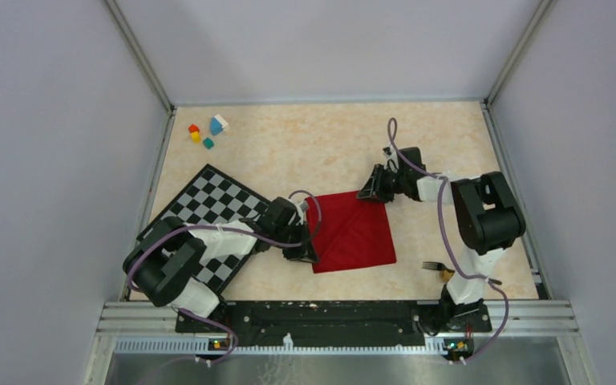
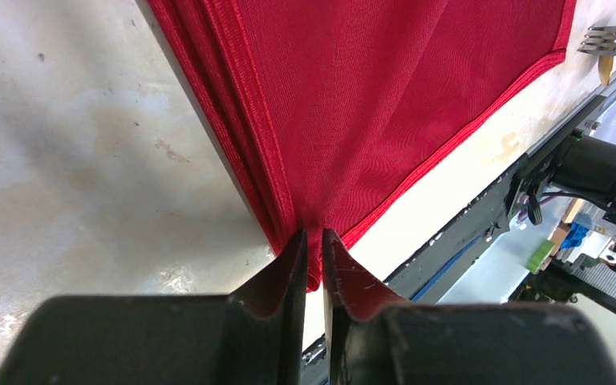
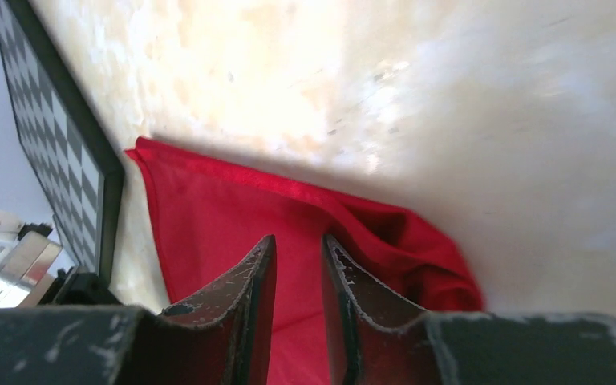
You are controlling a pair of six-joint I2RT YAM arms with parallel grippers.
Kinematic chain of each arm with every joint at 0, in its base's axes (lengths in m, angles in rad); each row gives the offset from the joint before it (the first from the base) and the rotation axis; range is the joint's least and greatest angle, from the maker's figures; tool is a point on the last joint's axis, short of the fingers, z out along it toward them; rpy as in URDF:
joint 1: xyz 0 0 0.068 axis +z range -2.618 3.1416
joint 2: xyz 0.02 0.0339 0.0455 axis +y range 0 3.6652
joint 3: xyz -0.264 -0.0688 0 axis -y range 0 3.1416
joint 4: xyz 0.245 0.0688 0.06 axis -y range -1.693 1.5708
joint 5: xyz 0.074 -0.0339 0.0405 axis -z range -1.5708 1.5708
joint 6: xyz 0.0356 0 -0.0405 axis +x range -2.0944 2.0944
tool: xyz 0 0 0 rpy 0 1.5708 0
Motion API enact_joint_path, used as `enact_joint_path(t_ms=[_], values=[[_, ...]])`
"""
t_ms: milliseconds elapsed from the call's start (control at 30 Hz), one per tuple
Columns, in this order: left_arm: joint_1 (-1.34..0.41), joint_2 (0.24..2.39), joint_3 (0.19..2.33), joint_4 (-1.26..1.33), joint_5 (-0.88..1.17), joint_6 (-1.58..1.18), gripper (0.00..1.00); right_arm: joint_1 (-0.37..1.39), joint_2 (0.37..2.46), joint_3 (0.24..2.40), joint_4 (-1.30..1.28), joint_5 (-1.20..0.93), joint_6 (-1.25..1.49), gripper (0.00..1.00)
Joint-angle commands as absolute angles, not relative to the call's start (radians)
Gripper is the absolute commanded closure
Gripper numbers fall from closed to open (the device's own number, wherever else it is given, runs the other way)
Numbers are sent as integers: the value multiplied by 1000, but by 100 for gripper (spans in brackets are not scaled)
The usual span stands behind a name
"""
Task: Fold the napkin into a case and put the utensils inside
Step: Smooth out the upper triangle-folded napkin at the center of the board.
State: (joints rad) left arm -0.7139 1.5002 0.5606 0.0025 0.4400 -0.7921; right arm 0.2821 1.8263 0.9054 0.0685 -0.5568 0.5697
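The red napkin (image 1: 351, 231) lies folded in several layers mid-table, roughly square. My left gripper (image 1: 303, 255) is at its near-left corner; in the left wrist view it (image 2: 314, 234) is shut on that corner of the napkin (image 2: 385, 104). My right gripper (image 1: 371, 192) is over the far-right corner; in the right wrist view it (image 3: 298, 239) has its jaws narrowly apart above the napkin (image 3: 208, 216), whose corner is bunched beside them. The dark fork (image 1: 433, 265) and the spoon (image 1: 447, 274) lie near the right arm's base; the fork (image 2: 609, 36) also shows in the left wrist view.
A black-and-white checkered mat (image 1: 208, 212) lies left of the napkin, under the left arm. Small coloured blocks (image 1: 207, 132) sit at the far left. Walls enclose the table on three sides; a metal rail (image 1: 329, 313) runs along the near edge.
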Motion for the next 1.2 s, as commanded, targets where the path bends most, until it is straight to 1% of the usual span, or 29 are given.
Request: enact_joint_path(t_ms=[0, 100, 233, 400, 500, 600, 667, 733, 767, 900, 933, 1100, 1167], values=[[-718, 1511, 516, -74, 347, -764, 81, 195, 1789, 900, 83, -467, 476, 73], [-719, 1479, 544, -110, 360, -752, 80, 181, 1724, 906, 38, -482, 458, 70], [-719, 1415, 611, -176, 379, -739, 74, 181, 1633, 924, 27, -540, 500, 65], [-719, 1351, 680, -204, 433, -749, 65, 181, 1638, 935, 22, -570, 515, 64], [-720, 1345, 696, -190, 442, -755, 65, 181, 1657, 892, 77, -610, 544, 68], [-719, 1382, 688, -152, 448, -760, 70, 181, 1662, 848, 104, -601, 541, 72], [-719, 1417, 665, -134, 426, -764, 71, 181, 1674, 848, 81, -589, 516, 72], [-719, 1418, 667, -152, 388, -747, 70, 185, 1667, 864, 27, -568, 470, 72], [-717, 1403, 677, -168, 366, -737, 67, 185, 1653, 869, 7, -560, 454, 70], [-686, 1346, 772, -271, 247, -684, 45, 202, 1560, 848, -56, -536, 442, 59], [-667, 1342, 795, -293, 235, -671, 41, 218, 1544, 838, -63, -535, 441, 57], [-555, 1339, 815, -289, 256, -667, 28, 319, 1511, 783, -116, -457, 442, 55], [-522, 1339, 823, -268, 289, -675, 26, 360, 1490, 754, -143, -399, 433, 56]])
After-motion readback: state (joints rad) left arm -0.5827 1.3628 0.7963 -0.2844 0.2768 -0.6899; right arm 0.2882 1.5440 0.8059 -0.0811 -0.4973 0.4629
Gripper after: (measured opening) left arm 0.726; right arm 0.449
